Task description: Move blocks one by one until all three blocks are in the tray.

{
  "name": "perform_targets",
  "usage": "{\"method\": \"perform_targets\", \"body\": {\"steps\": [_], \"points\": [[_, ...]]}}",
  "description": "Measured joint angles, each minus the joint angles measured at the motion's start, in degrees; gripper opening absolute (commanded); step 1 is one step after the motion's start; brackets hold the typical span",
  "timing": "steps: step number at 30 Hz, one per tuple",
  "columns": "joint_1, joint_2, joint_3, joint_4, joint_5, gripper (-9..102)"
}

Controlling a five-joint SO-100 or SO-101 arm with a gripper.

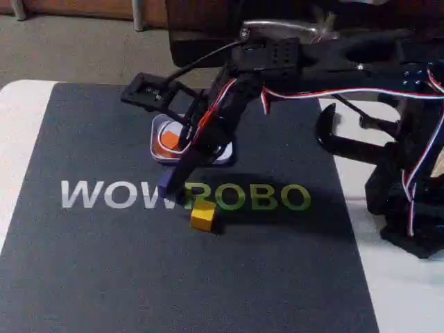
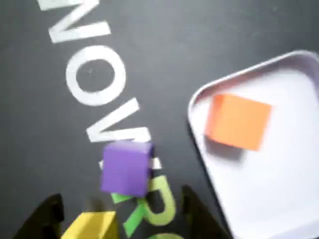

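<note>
One orange block point(image 2: 238, 121) sits in the tray point(image 2: 279, 199); purple block point(image 2: 125, 167) and yellow block point(image 2: 92, 225) wait on the mat point(image 1: 104, 263), between the gripper's point(image 2: 122, 211) wide, empty fingers point(image 2: 197, 211).

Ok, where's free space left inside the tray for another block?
In the wrist view, the tray holds the orange block near its upper-left corner; the floor below and right of it is bare. Outside the tray, the purple block and yellow block crowd the gripper.

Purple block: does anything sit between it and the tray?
Nothing visible does. In the wrist view the purple block lies on bare mat, apart from the tray, which holds the orange block. The yellow block lies on the purple block's far side, nearer the gripper.
</note>
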Motion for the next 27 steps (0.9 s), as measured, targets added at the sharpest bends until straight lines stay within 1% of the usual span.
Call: {"method": "perform_targets", "body": {"steps": [5,9,15,23,27], "points": [[0.79,-2.55,0.00,-0.18,-1.32,27],[0.26,-4.48,0.00,-2.55,-1.58,27],[-0.44,-6.33,-0.18,-3.87,-1.58,26],[-2.55,-6.68,-0.97,-4.92,-0.18,16],[-2.11,-6.94,-1.76,-4.92,0.88,10]]}}
